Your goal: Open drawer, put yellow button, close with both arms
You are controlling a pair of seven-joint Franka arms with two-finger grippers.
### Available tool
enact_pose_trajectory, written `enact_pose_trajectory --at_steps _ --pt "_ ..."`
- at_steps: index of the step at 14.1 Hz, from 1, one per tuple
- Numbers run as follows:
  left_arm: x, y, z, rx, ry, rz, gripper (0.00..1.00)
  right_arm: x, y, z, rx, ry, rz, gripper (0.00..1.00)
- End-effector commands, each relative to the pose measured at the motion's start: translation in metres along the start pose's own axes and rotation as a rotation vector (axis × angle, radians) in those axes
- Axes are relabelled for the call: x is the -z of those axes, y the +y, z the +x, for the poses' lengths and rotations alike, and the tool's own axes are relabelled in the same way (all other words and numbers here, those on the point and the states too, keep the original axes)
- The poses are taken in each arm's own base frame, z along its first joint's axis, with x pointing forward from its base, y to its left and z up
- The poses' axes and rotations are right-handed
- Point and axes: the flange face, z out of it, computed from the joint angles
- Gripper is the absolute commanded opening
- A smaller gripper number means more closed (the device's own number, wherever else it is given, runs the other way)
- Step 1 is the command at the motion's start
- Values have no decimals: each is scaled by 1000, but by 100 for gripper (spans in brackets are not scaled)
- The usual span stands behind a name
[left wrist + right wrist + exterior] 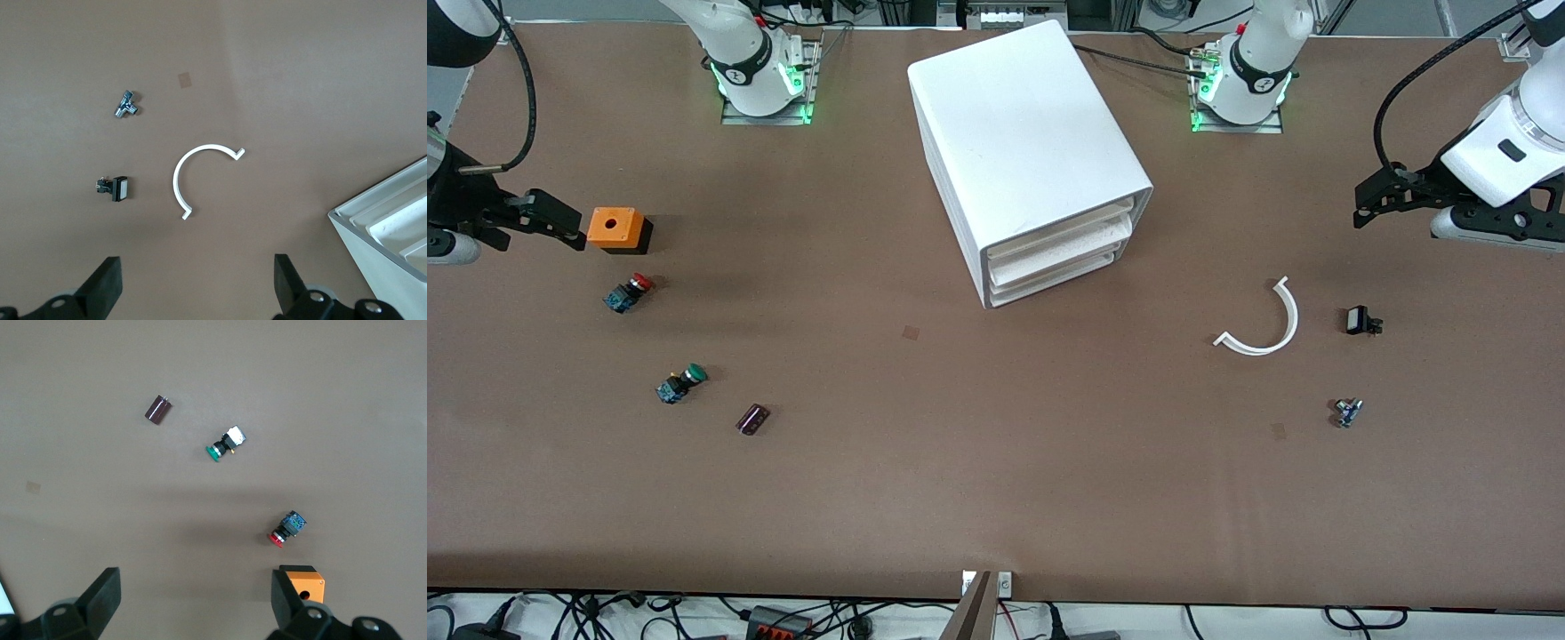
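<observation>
The yellow button shows in the front and right wrist views. The white drawer cabinet (1032,151) stands in the middle of the table, and its three drawers (1060,258) are shut. A corner of it shows in the left wrist view (390,230). My right gripper (560,222) is open and empty, up over the right arm's end of the table, beside the yellow button (611,228). In its wrist view (193,603) the button (303,581) lies by one finger. My left gripper (1369,203) is open and empty over the left arm's end, and also shows in its wrist view (197,283).
A red-capped button (629,292), a green-capped button (680,384) and a dark purple cylinder (752,419) lie near the right arm's end. A white curved strip (1267,324), a black switch (1360,320) and a small metal fitting (1347,412) lie near the left arm's end.
</observation>
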Motion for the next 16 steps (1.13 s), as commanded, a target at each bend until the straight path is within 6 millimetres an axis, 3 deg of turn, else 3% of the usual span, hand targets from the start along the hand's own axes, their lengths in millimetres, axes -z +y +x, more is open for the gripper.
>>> enact_pose_trajectory --at_steps 1,16 --pt "8 1 -3 -23 -4 9 100 2 -3 -2 -1 4 -9 100" --pt "10 6 -3 -31 -2 10 100 -2 -4 -3 0 -6 -6 100"
